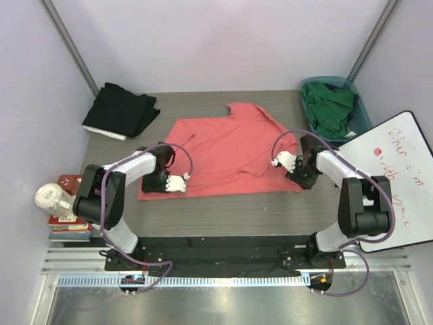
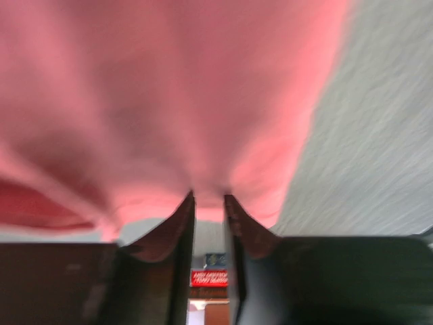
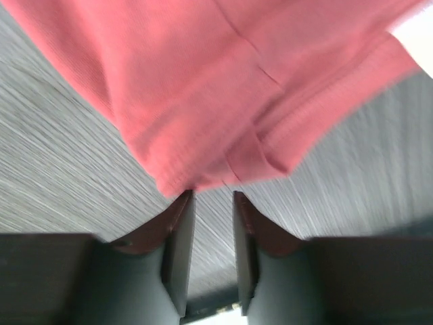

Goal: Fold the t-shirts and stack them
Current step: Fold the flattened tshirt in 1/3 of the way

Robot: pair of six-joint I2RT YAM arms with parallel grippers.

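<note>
While both arms crouch at the near edge, table (image 1: 223, 213): dark, wide, carrying the whole job.
Coral shirt (image 1: 216, 152): spread flat mid-table, collar toward the right, a fold showing at its right side. It lies open, ready to be folded.
Black shirt (image 1: 120, 110): folded at the far left corner, likely the base of the stack.
Green shirt (image 1: 329, 105): bunched in the basket (image 1: 326, 79) at far right, apparently waiting its turn.
Left gripper (image 2: 208, 198): down at the hem's near left corner, jaws a sliver apart, cloth edge right at the tips, nothing clamped.
Right gripper (image 3: 213, 195): at the near right corner, jaws a little apart, bare table showing between them, cloth just beyond.
Next: probably a pinch on both corners to carry the near edge toward the far edge. A shallow bite could slip.
</note>
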